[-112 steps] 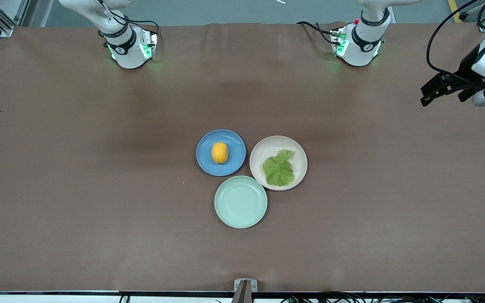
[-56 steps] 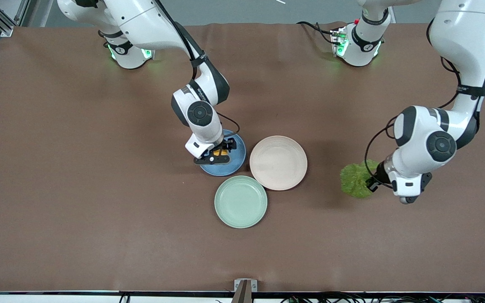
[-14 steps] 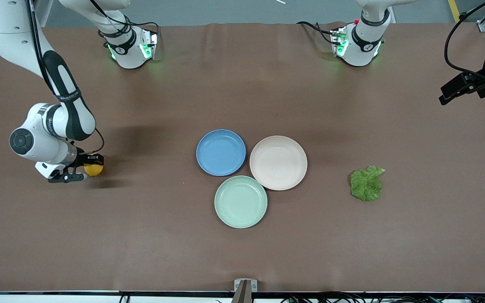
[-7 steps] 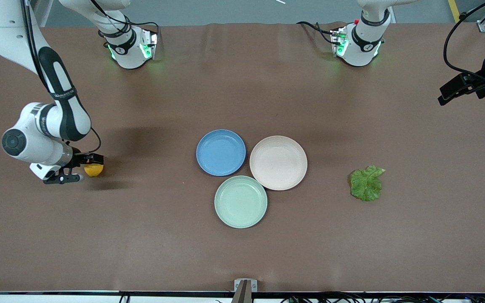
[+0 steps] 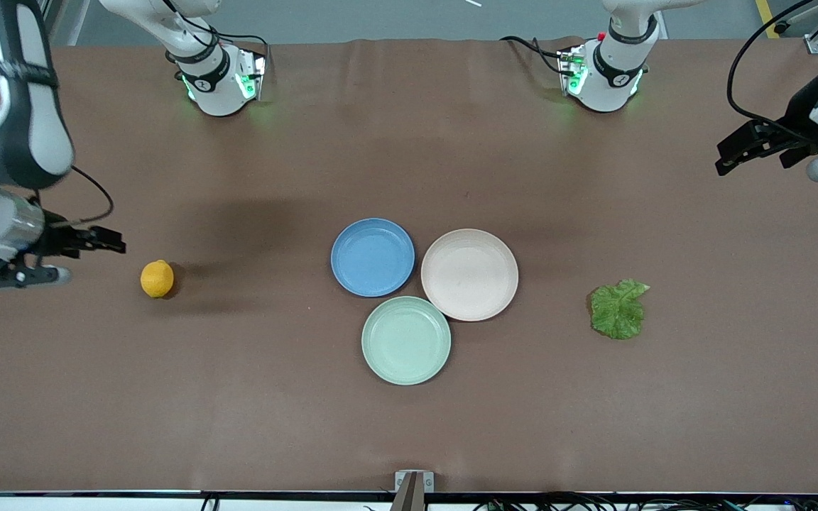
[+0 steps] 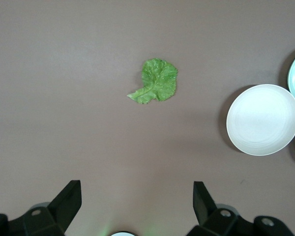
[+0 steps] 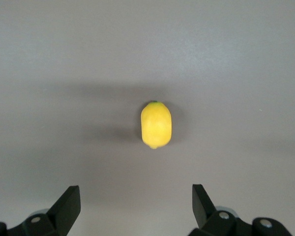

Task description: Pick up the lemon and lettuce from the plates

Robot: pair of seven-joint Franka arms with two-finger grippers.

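On the table, your lemon and lettuce lie off the blue plate and beige-pink plate. Both the right pincer, near the right arm's edge, and the left pincer, near the left arm's edge, hang released, so you only need to park the arms.

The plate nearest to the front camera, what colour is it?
The plate is pale mint green, plain, without pattern. It shows best in the front view.

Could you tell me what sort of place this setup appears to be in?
Most likely a robotics lab bench rather than a kitchen: two Franka arm bases bolted to a table under a brown cover, aluminium framing at its corner, and props laid out, namely a lemon, a lettuce leaf and three bare plates.
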